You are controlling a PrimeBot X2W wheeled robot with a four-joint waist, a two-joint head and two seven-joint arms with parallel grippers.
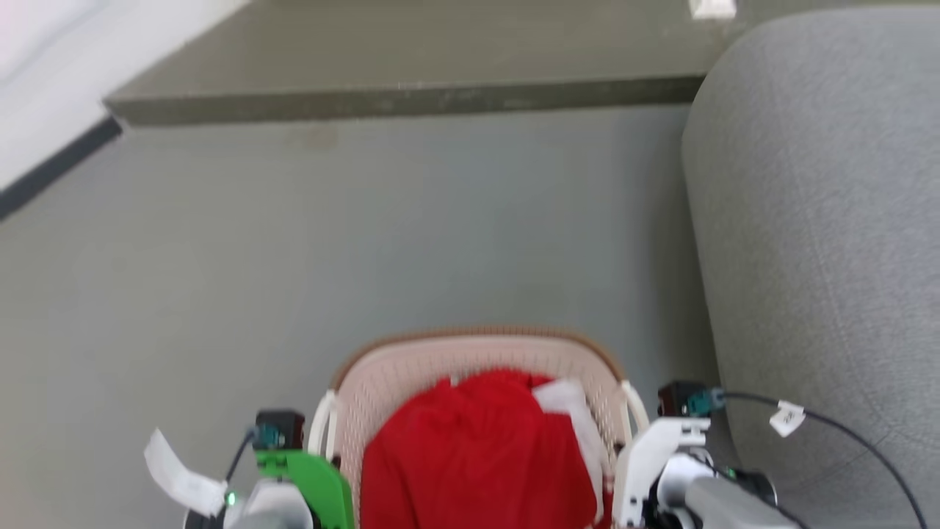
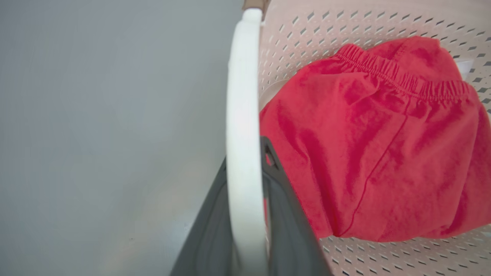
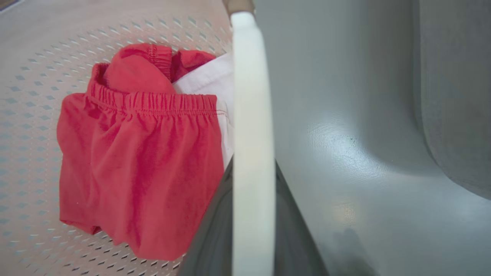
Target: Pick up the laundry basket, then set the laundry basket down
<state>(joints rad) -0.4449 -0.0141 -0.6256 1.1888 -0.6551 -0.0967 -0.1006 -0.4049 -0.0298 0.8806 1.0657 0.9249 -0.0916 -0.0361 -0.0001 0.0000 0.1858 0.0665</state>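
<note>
- Basket (image 1: 440,364) sits between our two grippers, over the floor (image 1: 367,235) at its right side, near the sofa (image 1: 822,220). We cannot tell whether it is lifted or resting.
- Left gripper (image 2: 245,168): jaws nearly closed, one finger each side of the left handle (image 2: 243,115), both touching it.
- Right gripper (image 3: 253,168): same, jaws clamped on the right handle (image 3: 251,115).
- Risk: the handles are thin and smooth. If one arm moves faster than the other, we judge the basket tilts and a handle could slide along the fingers.
- Risk: the red shorts (image 1: 470,455) and white cloth (image 1: 562,397) lie loose, so a tilt could shift or spill them.
- Risk: the sofa is close on the right. A swing that way could bump the basket or the right arm's cable.
- Risk: setting down on the step (image 1: 411,99) edge ahead would leave it unstable.
- The head view gives the layout: sofa, step, both forearms.
- The wrist views give finger contact on the handles, the shorts' waistband and the perforated bottom.
</note>
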